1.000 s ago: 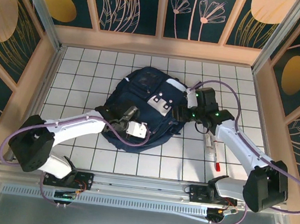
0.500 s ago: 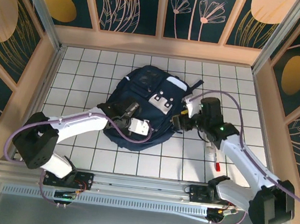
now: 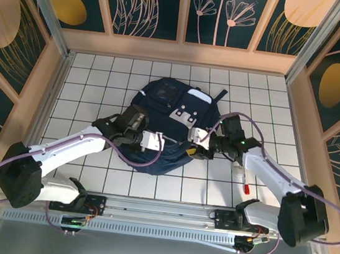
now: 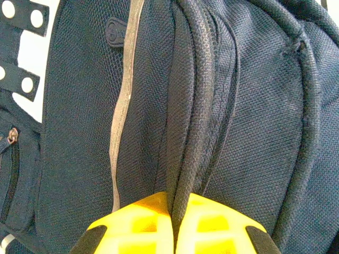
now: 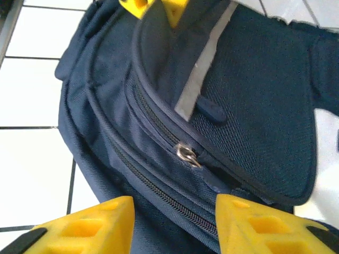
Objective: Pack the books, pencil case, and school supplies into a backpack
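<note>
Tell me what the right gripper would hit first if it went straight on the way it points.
Most likely the backpack itself: the right gripper, jaws apart, aims at the zipper seams near the metal zipper pull. Nothing seems to lie between, though depth is unclear.

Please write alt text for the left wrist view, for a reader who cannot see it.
The yellow left gripper is shut on a raised fold of the navy backpack. A thin grey stripe runs down the fabric beside the fold.

white arms (image 3: 73, 145) — purple cables (image 3: 234, 114)
</note>
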Robot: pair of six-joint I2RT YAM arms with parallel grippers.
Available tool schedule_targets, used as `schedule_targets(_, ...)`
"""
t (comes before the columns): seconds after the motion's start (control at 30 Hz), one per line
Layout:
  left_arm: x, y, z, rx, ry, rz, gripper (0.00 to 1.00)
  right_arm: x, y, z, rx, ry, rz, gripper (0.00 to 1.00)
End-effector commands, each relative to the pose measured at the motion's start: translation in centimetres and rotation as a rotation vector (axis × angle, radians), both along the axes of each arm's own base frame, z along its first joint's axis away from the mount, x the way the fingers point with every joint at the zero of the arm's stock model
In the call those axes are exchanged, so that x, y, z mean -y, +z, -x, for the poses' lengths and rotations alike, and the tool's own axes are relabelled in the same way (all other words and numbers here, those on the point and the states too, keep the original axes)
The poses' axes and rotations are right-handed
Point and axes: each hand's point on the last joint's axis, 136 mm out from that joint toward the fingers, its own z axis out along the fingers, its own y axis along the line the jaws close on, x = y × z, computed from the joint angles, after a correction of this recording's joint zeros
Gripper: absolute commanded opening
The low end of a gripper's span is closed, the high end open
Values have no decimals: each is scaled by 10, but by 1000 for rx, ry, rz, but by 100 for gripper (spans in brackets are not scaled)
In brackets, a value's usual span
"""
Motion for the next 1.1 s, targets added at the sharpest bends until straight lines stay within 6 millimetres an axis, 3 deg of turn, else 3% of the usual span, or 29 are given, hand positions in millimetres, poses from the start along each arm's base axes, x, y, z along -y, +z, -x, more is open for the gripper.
schedule_targets(0.0, 18, 30, 3, 43, -44, 168, 0, -11, 20, -21, 81, 4, -83, 42)
schedule_targets(0.23, 21, 28, 10, 13, -43, 223, 0, -10, -1, -24, -6, -17, -94, 37)
schedule_targets(0.6, 20, 24, 9, -5, -1, 246, 0, -11, -13, -30, -43, -53, -73, 34)
schedule_targets(0.73, 24, 25, 13, -21, -5, 297, 0, -2, -20, -21, -51, -40, -38, 21)
schedule_targets(1.07, 27, 25, 14, -48, -8, 302, 0, -13, -25, -20, -41, 6, -15, 32)
